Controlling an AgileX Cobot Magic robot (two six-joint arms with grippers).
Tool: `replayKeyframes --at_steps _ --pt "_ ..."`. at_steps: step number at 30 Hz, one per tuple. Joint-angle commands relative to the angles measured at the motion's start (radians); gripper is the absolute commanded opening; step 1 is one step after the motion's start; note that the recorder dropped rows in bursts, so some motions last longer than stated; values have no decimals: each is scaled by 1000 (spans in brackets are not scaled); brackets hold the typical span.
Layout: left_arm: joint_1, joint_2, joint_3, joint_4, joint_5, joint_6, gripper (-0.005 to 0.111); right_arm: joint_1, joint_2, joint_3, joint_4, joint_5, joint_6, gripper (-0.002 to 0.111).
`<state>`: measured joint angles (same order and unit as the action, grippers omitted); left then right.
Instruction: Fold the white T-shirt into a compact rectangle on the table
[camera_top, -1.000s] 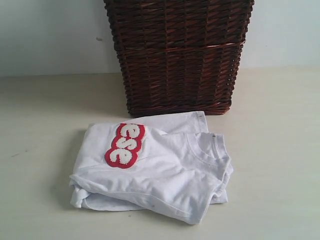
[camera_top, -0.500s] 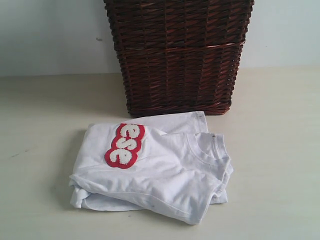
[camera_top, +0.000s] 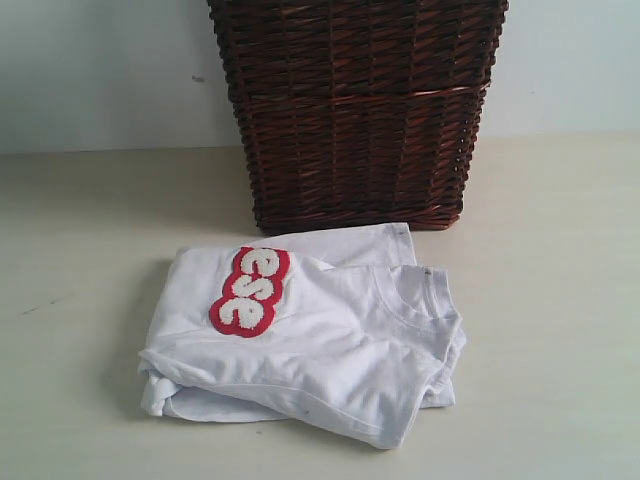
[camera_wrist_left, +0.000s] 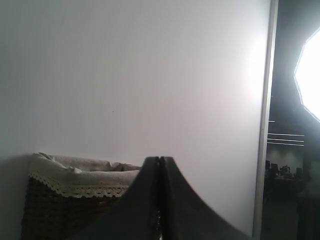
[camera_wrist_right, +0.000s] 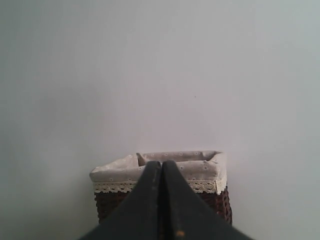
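Jaws on your left gripper (camera_wrist_left: 159, 161) are pressed flat together with nothing between them. Your right gripper (camera_wrist_right: 161, 165) is closed the same way and is empty. Both point roughly level toward the pale wall (camera_top: 100, 70), high enough to look over the lace-trimmed liner (camera_wrist_right: 200, 169) of the wicker basket (camera_top: 360, 110). The white T-shirt (camera_top: 310, 335) lies folded in a rough rectangle on the table (camera_top: 560, 320), red patch (camera_top: 250, 290) up and collar to the right. Its far edge sits right by the basket's foot, and you cannot tell whether they touch. The table surface spreads wide to left and right of it.
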<state>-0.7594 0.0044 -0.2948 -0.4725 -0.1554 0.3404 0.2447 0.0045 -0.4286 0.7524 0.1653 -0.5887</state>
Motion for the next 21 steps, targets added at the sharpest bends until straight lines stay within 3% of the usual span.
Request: replayKeyframes --at_steps 1,5,10,12,17,21 --pt "2 -4 9 3 6 -4 0 0 -5 5 3 3 0 0" --pt "34 -4 66 172 -1 -11 0 0 -5 5 3 3 0 0" --pt "241 -4 189 228 -1 -146 0 0 -5 5 3 3 0 0" --pt "335 -4 232 330 3 -271 0 0 -5 5 3 3 0 0" --pt "479 -4 295 635 3 -598 0 0 -5 5 3 3 0 0" --pt "585 -4 295 644 60 -618 0 0 -5 5 3 3 0 0"
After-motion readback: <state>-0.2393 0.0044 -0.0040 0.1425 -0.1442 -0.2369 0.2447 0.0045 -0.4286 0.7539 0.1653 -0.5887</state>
